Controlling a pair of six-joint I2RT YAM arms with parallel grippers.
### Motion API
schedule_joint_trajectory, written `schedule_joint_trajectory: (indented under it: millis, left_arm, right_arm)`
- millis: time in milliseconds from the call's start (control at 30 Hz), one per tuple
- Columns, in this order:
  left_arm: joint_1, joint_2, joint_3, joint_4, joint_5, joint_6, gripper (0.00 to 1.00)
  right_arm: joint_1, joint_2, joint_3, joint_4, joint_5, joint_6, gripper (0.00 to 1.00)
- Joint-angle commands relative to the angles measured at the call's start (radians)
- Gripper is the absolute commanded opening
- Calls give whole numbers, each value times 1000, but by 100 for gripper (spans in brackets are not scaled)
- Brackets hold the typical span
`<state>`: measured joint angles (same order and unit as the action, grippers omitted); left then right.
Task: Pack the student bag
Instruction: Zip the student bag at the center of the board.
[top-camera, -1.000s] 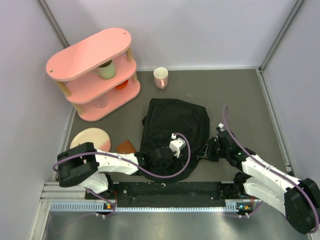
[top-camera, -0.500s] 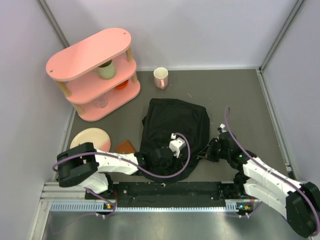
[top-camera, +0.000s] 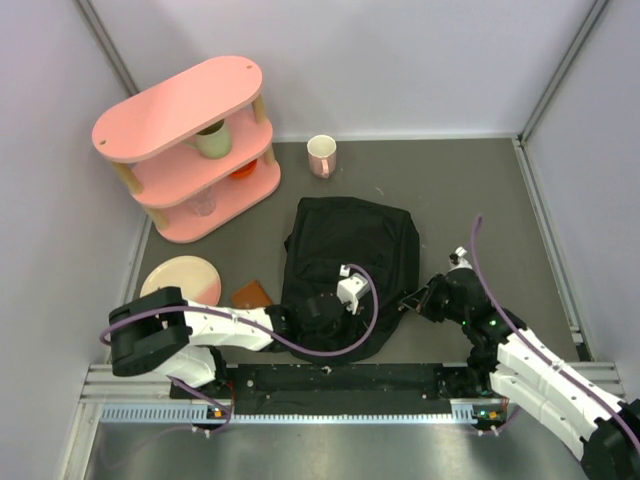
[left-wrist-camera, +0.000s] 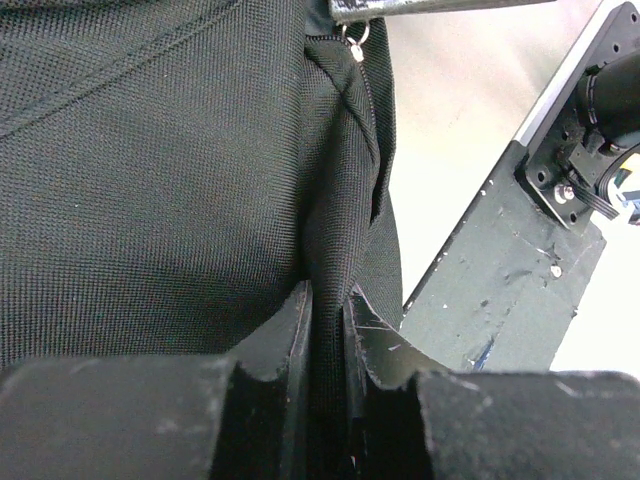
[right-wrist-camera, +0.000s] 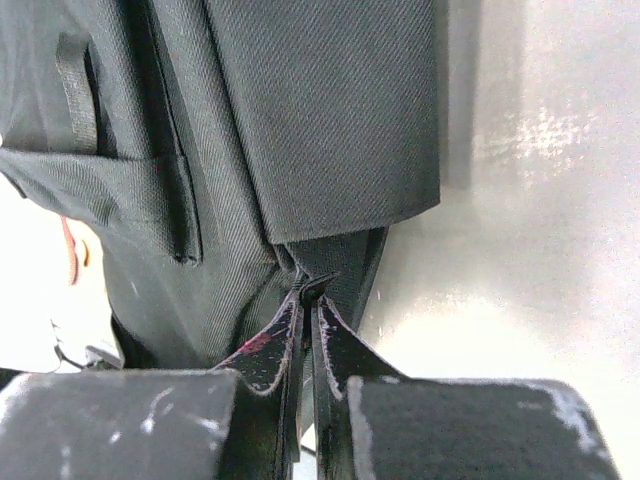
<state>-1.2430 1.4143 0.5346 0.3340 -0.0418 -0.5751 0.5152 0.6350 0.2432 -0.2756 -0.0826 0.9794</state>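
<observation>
Student bag (top-camera: 350, 262), black and floppy, lies flat at the middle of the table (top-camera: 480, 200), its zip pull (left-wrist-camera: 357, 42) showing in the left wrist view; whether it holds anything cannot be told. The left gripper (left-wrist-camera: 325, 300) sits at the bag's 6 o'clock edge, jaws narrow and pinching a fold of its fabric. The right gripper (right-wrist-camera: 307, 293), at the bag's 4 o'clock, is clamped tight on the pull tab of the bag's zip.

At 10 o'clock a pink shelf (top-camera: 185, 110) holds a green mug (top-camera: 212, 140) on its middle tier, something orange (top-camera: 243, 171) one tier lower, and a clear glass (top-camera: 203, 206) at the bottom. A cream mug (top-camera: 321, 155) stands at 12 o'clock. A plate (top-camera: 178, 277) lies at 8 o'clock with a brown flat thing (top-camera: 252, 294) between it and the bag.

The bag's near edge lies close to the rail (top-camera: 340, 378). Bare tabletop runs from 1 to 3 o'clock up to the walls.
</observation>
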Motion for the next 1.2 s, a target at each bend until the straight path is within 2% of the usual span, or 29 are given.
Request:
schedule_joint_trajectory:
  millis: [0, 367, 1167]
  left_arm:
    - [-29, -17, -15, -13, 37, -3, 0]
    - [-93, -28, 16, -32, 37, 23, 0]
    - [-148, -15, 57, -38, 37, 78, 0]
  right_arm:
    - [-1, -9, 80, 32, 185, 1, 0]
    - [-1, -12, 116, 9, 336, 30, 0]
    - [-3, -21, 214, -111, 678, 88, 0]
